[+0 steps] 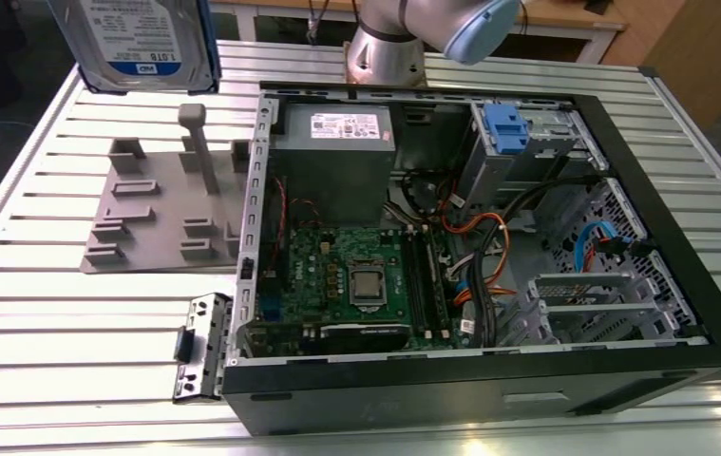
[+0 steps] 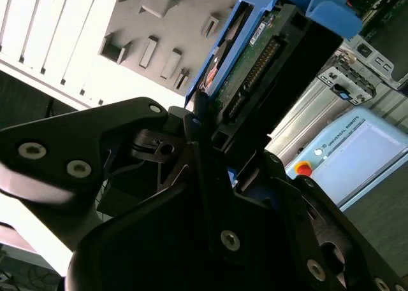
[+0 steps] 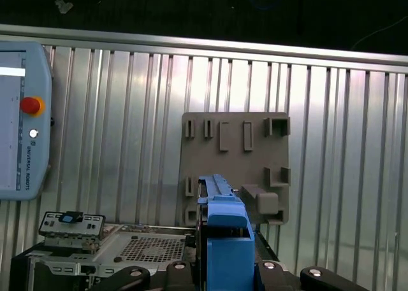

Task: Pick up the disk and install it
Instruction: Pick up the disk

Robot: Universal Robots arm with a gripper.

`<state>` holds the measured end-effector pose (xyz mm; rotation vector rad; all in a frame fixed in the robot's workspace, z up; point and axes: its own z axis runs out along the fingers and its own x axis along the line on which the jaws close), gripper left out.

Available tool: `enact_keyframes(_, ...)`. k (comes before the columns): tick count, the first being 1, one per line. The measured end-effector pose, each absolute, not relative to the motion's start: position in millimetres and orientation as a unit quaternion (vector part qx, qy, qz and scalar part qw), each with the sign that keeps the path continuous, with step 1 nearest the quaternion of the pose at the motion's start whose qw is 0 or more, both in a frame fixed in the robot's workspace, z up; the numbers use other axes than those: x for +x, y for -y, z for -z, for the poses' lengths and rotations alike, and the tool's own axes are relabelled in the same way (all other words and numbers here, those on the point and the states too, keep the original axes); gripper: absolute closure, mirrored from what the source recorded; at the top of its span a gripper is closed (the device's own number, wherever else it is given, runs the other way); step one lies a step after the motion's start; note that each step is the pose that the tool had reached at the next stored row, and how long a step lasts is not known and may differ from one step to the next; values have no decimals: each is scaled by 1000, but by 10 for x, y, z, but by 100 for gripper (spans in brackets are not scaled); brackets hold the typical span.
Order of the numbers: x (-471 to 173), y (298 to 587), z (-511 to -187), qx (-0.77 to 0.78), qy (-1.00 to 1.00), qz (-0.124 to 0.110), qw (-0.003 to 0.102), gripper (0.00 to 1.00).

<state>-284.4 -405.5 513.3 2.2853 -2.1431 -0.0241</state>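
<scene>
The disk hangs in the air over the far corner of the slatted metal table, at the exterior view's left. It is well above the table and outside the open computer case. In the second wrist view the gripper is clamped firmly on the disk's blue-framed end, with the circuit-board side and connector turned toward the camera. The first wrist view looks down past the blue carrier edge onto the grey fixture plate far below. So the pick-up looks done, and the whole of the installing looks left to do, since the disk is well apart from any bay. The case lies on its side with its interior open upward and takes up most of the table at the exterior view's right. The fixture plate sits just beside its wall, and a light-blue pendant with a red button lies further off on the slats. Inside the case the green motherboard fills the near part. The grey power supply box sits at the far wall, with the silver drive cage and its blue latch close by. The likely obstacles are the case wall, the power supply next to the cage, and the orange and black cables bunched just below the cage. A small loose bracket stands against the case's near corner.
</scene>
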Motion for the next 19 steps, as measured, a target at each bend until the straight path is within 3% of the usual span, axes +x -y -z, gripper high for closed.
enact_keyframes(19,-2812,4275,-5133,729,684,8,4,64)
